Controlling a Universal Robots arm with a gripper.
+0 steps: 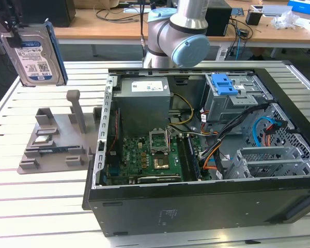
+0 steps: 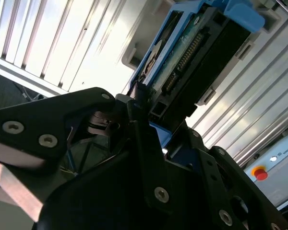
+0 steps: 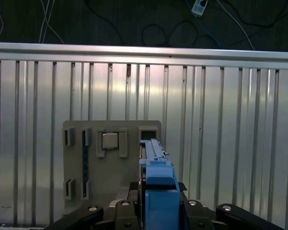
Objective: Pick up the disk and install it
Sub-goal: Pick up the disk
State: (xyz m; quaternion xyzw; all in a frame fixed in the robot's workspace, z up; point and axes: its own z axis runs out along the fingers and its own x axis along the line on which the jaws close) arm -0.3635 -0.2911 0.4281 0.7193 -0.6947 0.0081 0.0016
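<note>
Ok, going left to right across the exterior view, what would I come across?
Disk, raised off the table → grey parts holder → power-supply box → blue latch piece, the last two inside the open computer case.

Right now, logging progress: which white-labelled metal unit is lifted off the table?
The blue-framed disk, gripped by the end effector above the table; the grey power supply sits inside the computer case.

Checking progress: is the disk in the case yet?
Out: the end effector holds the disk upright above the grey holder, outside the case.
</note>
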